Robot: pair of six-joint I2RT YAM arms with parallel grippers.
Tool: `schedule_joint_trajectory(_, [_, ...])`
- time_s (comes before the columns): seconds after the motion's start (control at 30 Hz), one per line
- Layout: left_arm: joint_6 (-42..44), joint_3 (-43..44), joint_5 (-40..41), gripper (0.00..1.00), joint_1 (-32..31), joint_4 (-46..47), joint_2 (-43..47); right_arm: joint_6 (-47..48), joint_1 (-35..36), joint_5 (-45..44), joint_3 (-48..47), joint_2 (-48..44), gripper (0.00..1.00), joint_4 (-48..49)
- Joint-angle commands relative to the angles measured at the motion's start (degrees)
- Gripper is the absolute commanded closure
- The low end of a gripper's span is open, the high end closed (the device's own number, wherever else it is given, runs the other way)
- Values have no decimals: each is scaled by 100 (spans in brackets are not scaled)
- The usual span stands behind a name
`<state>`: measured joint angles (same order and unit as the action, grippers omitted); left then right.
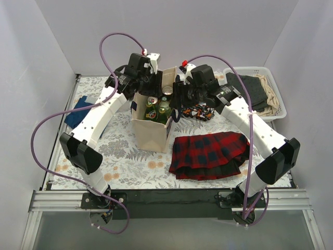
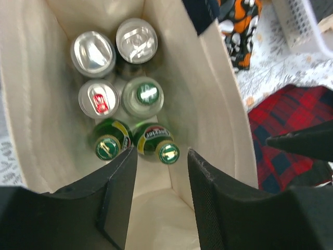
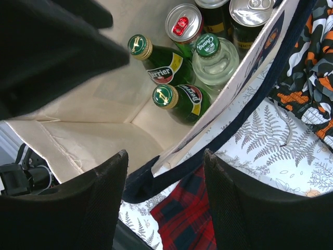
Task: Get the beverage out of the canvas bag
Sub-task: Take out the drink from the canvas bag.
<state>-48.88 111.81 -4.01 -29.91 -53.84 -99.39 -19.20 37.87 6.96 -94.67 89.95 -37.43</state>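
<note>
Top view: the canvas bag stands upright on the table, with the drinks inside.

Left wrist: my left gripper hangs parted and empty above two Perrier bottles.

Right wrist: my right gripper gapes astride the bag's rim and navy strap without pinching them.

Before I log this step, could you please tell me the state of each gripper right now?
Left gripper: open, holding nothing.
Right gripper: open, straddling the canvas bag rim, not clamped on it.
</note>
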Motion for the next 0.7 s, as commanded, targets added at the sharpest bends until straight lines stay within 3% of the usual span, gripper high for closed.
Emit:
schedule_joint_trajectory(0.0, [-165, -536, 252, 59, -173, -92, 605, 65, -51, 86, 124, -189, 34, 254])
schedule_joint_trajectory(0.3, [-429, -1591, 612, 59, -410, 67, 1378, 284, -43, 393, 889, -347, 35, 306])
schedule_joint_trajectory(0.67, [-754, -1873, 498, 65, -551, 58, 1739, 874, 19, 1141, 1258, -786, 34, 315])
